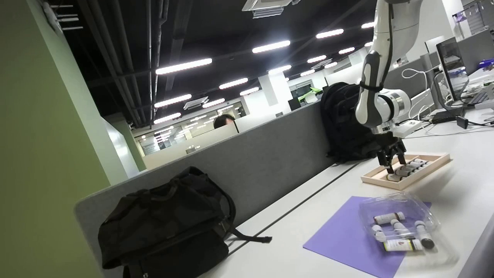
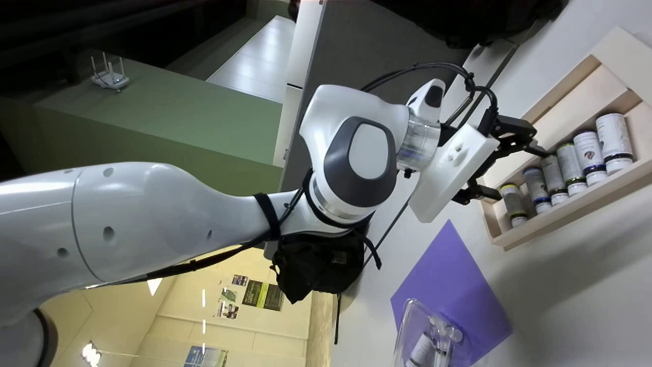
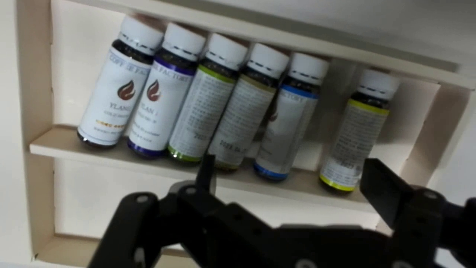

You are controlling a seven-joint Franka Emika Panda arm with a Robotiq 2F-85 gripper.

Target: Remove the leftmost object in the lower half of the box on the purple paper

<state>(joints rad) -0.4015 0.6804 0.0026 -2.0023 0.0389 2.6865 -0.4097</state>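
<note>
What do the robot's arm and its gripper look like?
The glossy white rounded robot arm has a dark grey cap with a pale oval inset, black straps and a black cable. Beside the black two-fingered gripper is a white rectangular block.

white arm (image 2: 153, 219) | grey joint cap (image 2: 364, 153) | black cable (image 2: 193, 265) | black jaws

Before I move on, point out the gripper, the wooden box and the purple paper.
Gripper (image 3: 289, 169): wrist view, midway between its fingertips.
Wooden box (image 1: 424, 172): an exterior view, on its long outer wall.
Purple paper (image 2: 453, 275): an exterior view, on its bare surface.
</note>
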